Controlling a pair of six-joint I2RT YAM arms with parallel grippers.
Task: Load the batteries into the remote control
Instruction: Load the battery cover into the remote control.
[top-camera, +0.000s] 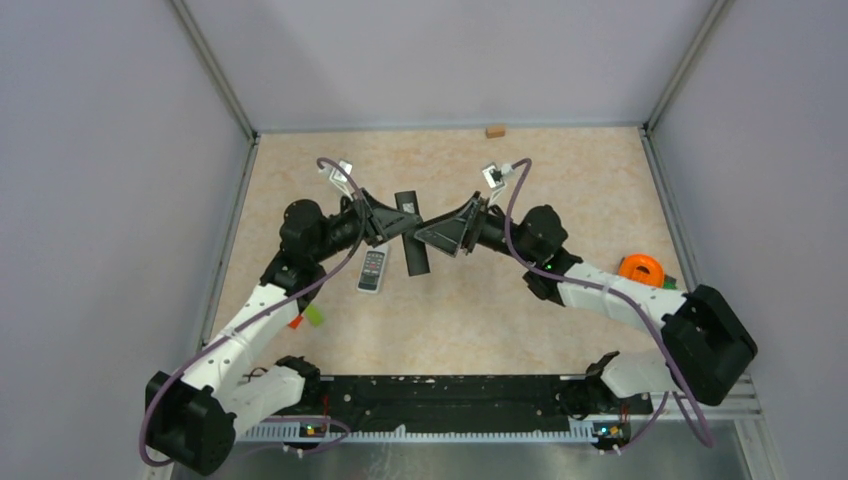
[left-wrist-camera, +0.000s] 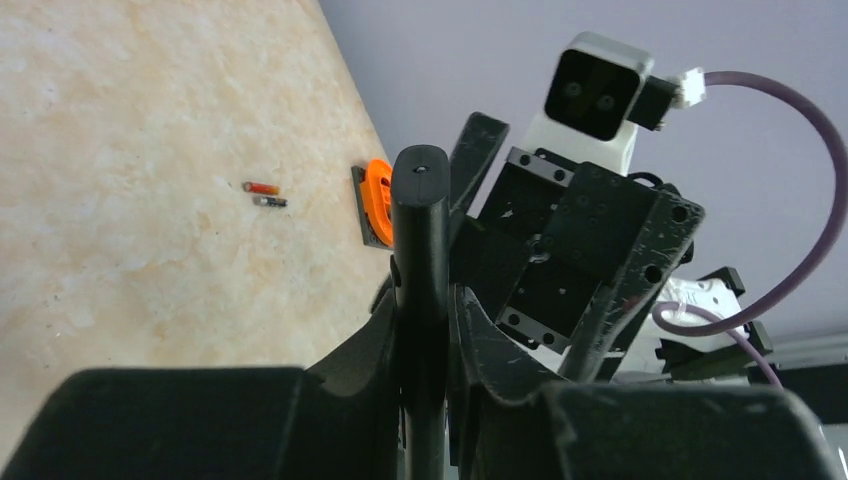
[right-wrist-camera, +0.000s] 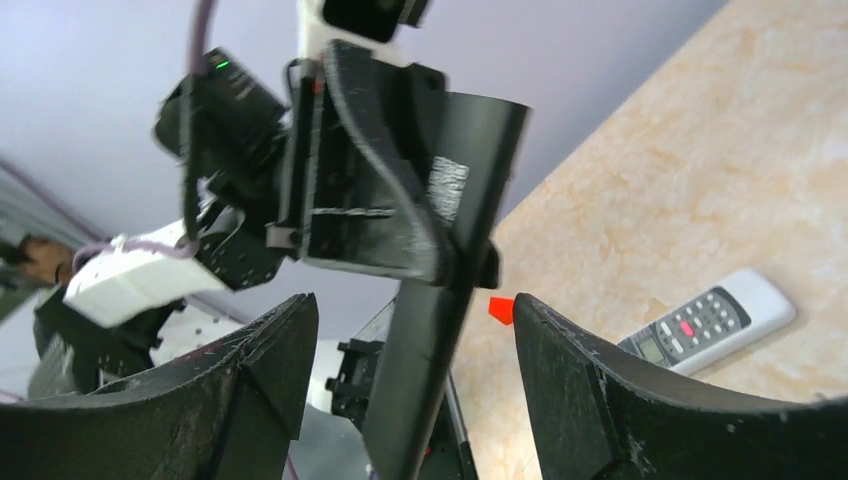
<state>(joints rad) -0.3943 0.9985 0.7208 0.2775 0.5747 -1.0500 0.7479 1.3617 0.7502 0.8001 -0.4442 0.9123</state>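
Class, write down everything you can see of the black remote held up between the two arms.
The black remote is a long, slim, matte slab that looks like plastic, with squared-off ends. One end shows a small hole, and a pale label sits on one face. No buttons are visible. It appears raised above the middle of the table, clamped across its thickness by the left gripper. The right gripper is open, with a finger on either side of the remote, not touching it.
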